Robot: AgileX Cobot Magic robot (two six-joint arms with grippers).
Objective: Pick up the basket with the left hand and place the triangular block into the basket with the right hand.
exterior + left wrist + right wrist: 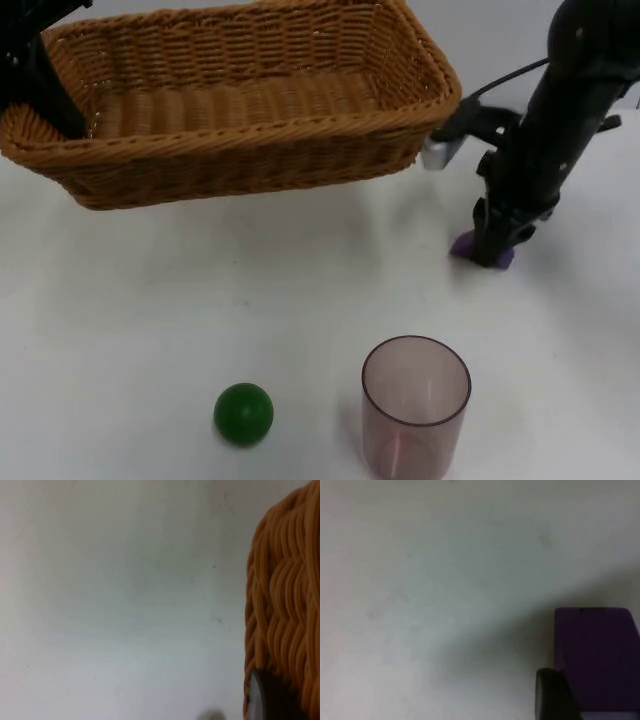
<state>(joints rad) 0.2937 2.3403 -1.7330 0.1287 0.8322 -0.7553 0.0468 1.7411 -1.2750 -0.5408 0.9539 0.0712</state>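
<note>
1. We see the right arm (565, 120): matte black, thick rounded links, w/ a small silver-grey block on its side.
2. Right gripper (493, 250): black, slim fingers.
3. Left arm (35, 70): black too, angular.
4. Left fingertip (265, 697): black w/ a grey face.

The wicker basket (240, 110) hangs across the far left and middle of the white table (150, 300), with the left gripper (60, 115) at its left end wall, barring passage there. The right gripper (495, 245) stands down at the purple block (505, 258) on the right. Between them and the near edge lies open tabletop, broken by a green ball (243, 413) and a tinted cup (415, 408) just beside it.
</note>
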